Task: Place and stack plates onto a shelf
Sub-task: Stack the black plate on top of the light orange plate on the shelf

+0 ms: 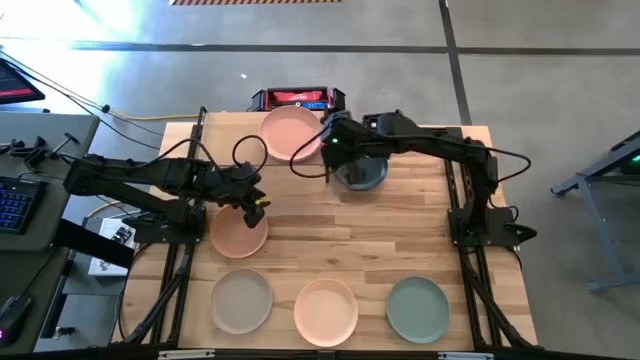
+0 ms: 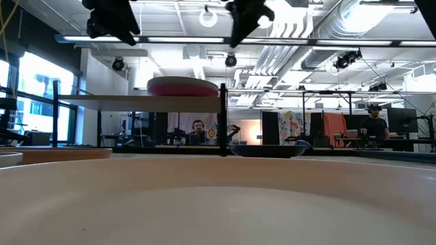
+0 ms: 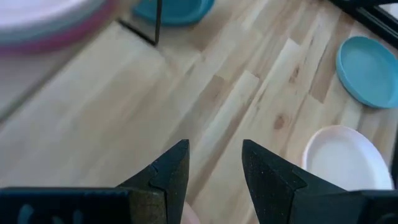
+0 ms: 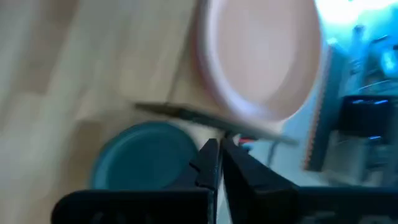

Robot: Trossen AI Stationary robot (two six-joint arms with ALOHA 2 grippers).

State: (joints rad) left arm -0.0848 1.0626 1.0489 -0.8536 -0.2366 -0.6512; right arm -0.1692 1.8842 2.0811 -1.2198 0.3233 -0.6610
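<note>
The shelf [image 2: 136, 99] stands at the table's far middle and bears a stack of plates with a peach plate [image 1: 292, 133] on top and a magenta one [image 2: 182, 88] under it. A dark teal plate [image 1: 362, 174] lies on the table beside the shelf. My right gripper [image 1: 335, 140] is shut and empty, raised by the shelf's right end above that plate. My left gripper [image 1: 255, 205] is open and empty, held high over the far edge of a peach plate [image 1: 238, 233] on the table's left. Three plates lie in the near row: beige-grey [image 1: 241, 300], peach [image 1: 326, 310], sage [image 1: 417, 308].
A red and black box [image 1: 298, 99] sits behind the shelf at the far edge. Bare planks [image 1: 360, 235] lie between the shelf and the near row. People sit at desks in the room beyond the table [image 2: 197, 129].
</note>
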